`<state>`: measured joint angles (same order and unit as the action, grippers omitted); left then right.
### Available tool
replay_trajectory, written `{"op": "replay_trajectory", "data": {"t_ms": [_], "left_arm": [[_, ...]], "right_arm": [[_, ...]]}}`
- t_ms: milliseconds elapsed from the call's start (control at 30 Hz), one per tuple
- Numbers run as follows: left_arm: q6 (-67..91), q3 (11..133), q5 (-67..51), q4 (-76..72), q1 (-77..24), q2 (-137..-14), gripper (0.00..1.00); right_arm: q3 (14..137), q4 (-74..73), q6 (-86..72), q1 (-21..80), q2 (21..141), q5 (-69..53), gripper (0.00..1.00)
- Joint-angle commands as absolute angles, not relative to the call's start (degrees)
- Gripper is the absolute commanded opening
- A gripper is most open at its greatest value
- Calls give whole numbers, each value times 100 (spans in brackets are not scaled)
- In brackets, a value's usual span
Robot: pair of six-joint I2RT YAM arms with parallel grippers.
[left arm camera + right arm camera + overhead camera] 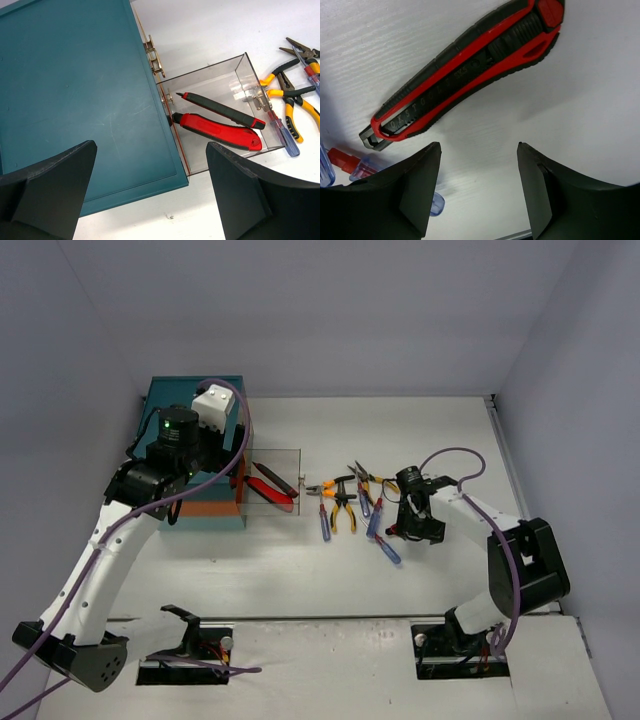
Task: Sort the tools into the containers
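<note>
Teal chest [165,395] at nine o'clock on the table [300,570], with an orange band [205,508] low on its side. One clear drawer [220,90] pulled out toward three o'clock. Inside, two tools side by side: a red-bodied cutter [220,132] and, at its twelve o'clock, a slimmer black cutter [222,107] with a red end. Brass knob [154,56] on a shut drawer further along the chest front.

Left gripper [151,145] above the chest lid, spread wide, grasping nothing. Right gripper [479,147] low over the table at three o'clock of the loose tools, jaws parted, nothing between them. At its twelve o'clock in the wrist view, a red-and-black utility knife [470,75] flat on the surface, untouched (lettering along its body).

Around the table centre, just past the drawer's three o'clock end: orange- and yellow-handled pliers [343,510] and blue-handled screwdrivers [324,523], close together, some overlapping.

White table with a faint grain; pale grey-lilac walls [300,310] at nine, twelve and three o'clock.
</note>
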<state>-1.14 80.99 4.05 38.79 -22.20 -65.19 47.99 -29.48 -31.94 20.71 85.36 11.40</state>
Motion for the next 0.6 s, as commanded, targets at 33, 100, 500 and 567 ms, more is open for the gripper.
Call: {"op": "replay_trajectory", "data": {"t_ms": [33,100,500,567], "left_arm": [[-202,8209,448,3656,-2268,-6451,89],[-209,8218,498,3664,-2268,-6451,89],[-229,8244,605,3647,-2268,-6469,89],[-229,8253,611,3652,-2268,-6486,89]], "right_arm": [[4965,-2620,-3559,2109,8973,994,59],[5105,-2531,-3608,2101,9123,1040,58],[6395,-2399,-3531,2030,9876,1635,57],[6676,-2399,-3421,2005,9978,1639,56]]}}
